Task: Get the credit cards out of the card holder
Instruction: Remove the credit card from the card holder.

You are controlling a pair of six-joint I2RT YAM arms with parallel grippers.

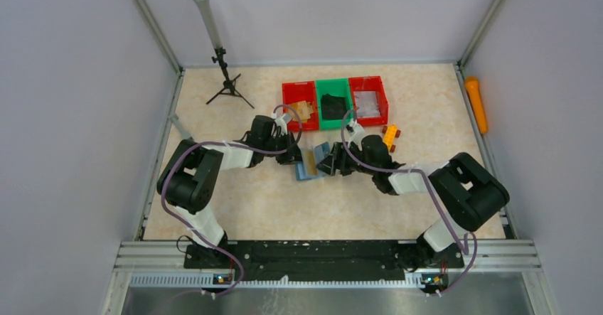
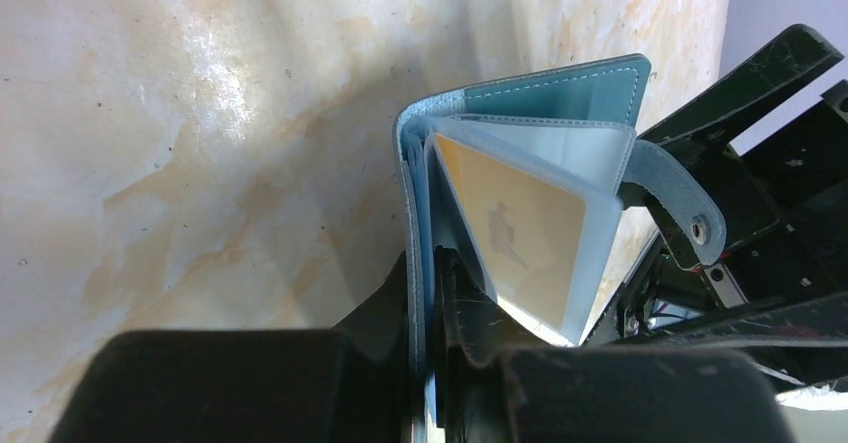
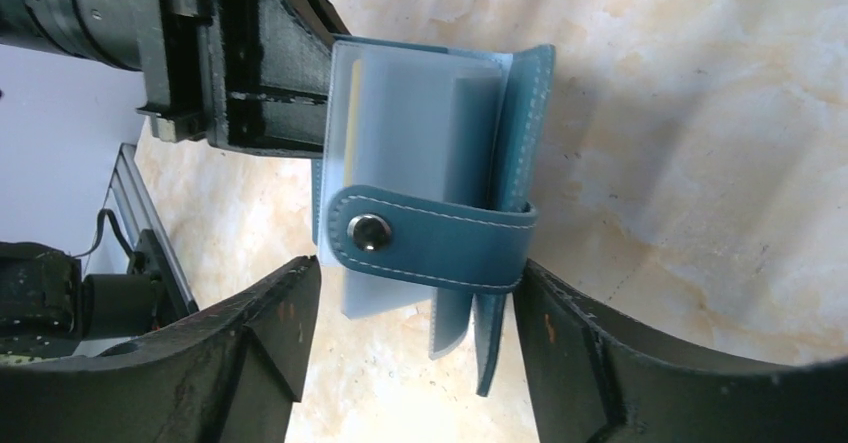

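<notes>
Our left tool [image 2: 432, 348] clamps the card holder [image 2: 560, 93]; our right tool [image 3: 415, 298] stands spread astride its strap [image 3: 440, 245]. The yellow card [image 2: 510, 233] sits sleeved, none out yet.

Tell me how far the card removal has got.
Done: the card holder is unfolded, its strap hanging free. In hand: the left tool clamps one cover while the right tool stands open either side of it. Left: the yellow card sits in its clear sleeve; none looks removed.

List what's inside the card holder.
The card holder is open, showing clear sleeves, the front one holding a yellow card. What the sleeves behind it hold is covered.
</notes>
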